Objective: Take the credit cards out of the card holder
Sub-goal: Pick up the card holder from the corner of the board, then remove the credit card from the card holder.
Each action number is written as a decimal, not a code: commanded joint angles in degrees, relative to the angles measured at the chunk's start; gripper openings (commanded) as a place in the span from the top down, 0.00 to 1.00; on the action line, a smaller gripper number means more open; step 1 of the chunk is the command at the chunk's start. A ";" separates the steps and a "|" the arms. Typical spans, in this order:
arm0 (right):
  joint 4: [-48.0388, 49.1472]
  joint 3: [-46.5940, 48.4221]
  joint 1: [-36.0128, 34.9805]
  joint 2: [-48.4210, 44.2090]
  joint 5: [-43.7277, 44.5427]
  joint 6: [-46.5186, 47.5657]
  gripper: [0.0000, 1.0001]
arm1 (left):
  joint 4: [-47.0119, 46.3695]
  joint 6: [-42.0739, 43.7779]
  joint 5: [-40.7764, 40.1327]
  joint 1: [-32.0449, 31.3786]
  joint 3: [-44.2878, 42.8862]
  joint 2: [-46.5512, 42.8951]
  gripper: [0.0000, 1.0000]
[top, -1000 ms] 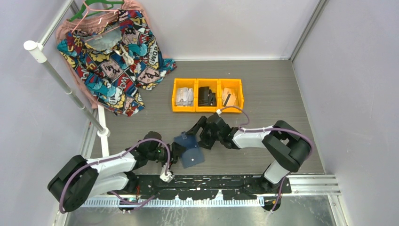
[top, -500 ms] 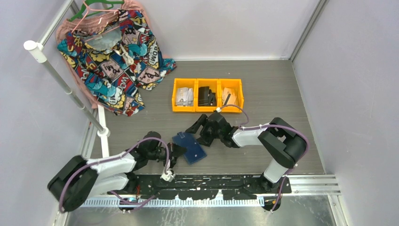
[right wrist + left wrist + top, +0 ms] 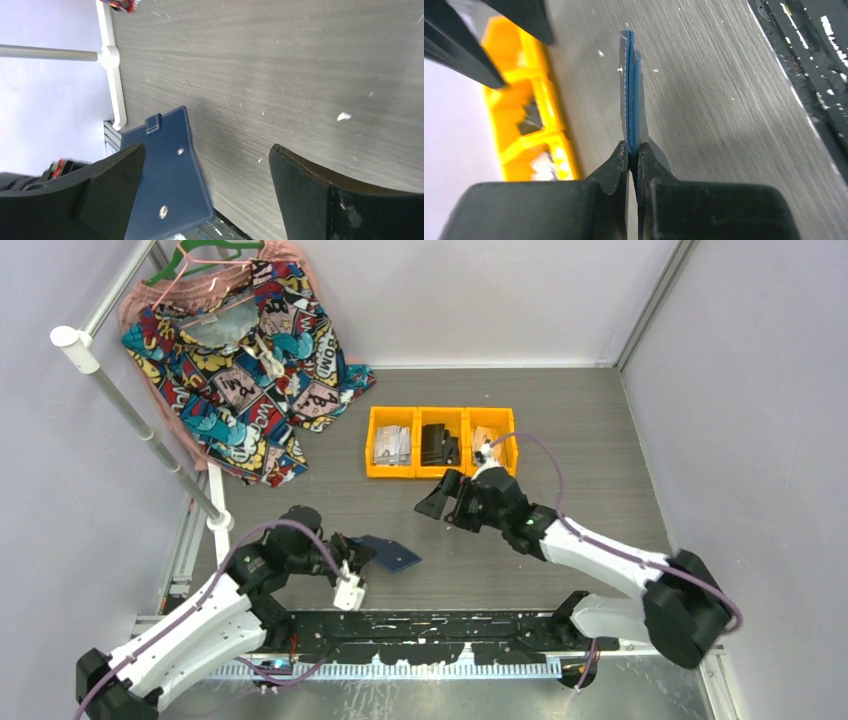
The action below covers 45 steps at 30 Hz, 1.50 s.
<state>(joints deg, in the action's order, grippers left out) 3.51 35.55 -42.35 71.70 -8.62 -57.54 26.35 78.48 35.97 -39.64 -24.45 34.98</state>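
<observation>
Lower left of centre in the top view: pinching the navy card holder (image 3: 393,554) by its near edge with the left end effector (image 3: 363,554), clenched tight. From the left wrist camera: fingers (image 3: 616,167) pressed on both faces of the holder, seen edge-on, folded shut, two blue layers showing. It hangs clear above the grey desk (image 3: 560,430). No telling from any view whether the credit cards lie inside.

Just below centre of the top view: right end effector (image 3: 440,502) released, jaws spread wide, nothing between them, well apart from the holder. From the right wrist camera: snap tab and two metal studs on the holder's outer face, lower left of the frame.

Upper centre: row of three yellow bins (image 3: 441,472), with a grey papery stack (image 3: 392,445) in the left one, black items (image 3: 438,445) in the middle one and pale pieces in the right one, too small to name. Upper left: comic-print garment (image 3: 250,360) on a hanger, beside a white rail (image 3: 140,420).
</observation>
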 commanded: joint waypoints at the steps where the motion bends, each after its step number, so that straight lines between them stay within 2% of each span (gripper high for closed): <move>1: -2.50 0.07 0.37 -12.21 6.21 15.33 0.01 | 9.81 -16.95 -7.73 -0.03 -11.41 8.69 1.00; 6: -2.48 -0.90 0.61 -22.76 3.36 20.84 0.01 | 12.57 -41.05 -12.40 0.09 -26.51 18.00 1.00; 12: -3.07 -1.53 0.71 -32.61 1.45 20.94 0.01 | 15.36 -64.62 -10.30 2.68 -41.71 22.41 1.00; 16: 1.25 -2.47 0.77 -37.53 -2.39 18.04 0.01 | 14.72 -80.16 -8.11 6.97 -50.26 23.51 1.00; 21: 17.57 -2.61 0.75 -33.71 -8.23 10.20 0.01 | 11.61 -100.77 2.90 16.72 -58.40 25.73 1.00; 25: 27.01 1.57 0.61 -25.05 -10.87 5.83 0.00 | 7.74 -112.40 8.98 19.56 -60.03 25.30 1.00; 28: 35.23 3.78 0.00 -19.12 -11.37 2.02 0.01 | 6.38 -115.23 10.98 19.56 -60.34 23.95 1.00; 36: 41.49 12.09 -5.13 -9.78 -9.22 1.34 0.01 | 4.45 -118.59 13.44 19.60 -58.69 19.63 1.00; 39: 44.06 13.30 -6.15 -7.73 -8.79 0.38 0.04 | 4.16 -119.24 13.65 19.60 -57.67 17.92 1.00; 42: 45.04 14.62 -6.88 -6.41 -8.72 -0.86 0.16 | 4.01 -119.48 13.23 19.60 -56.69 16.96 1.00; 45: 46.22 15.11 -7.04 -5.79 -9.22 -2.37 0.41 | 4.11 -120.15 12.99 19.60 -55.80 16.06 1.00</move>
<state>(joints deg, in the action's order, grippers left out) 43.68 47.90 -48.99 65.43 -18.09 -57.63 34.17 -39.79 47.66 -20.23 -81.10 52.10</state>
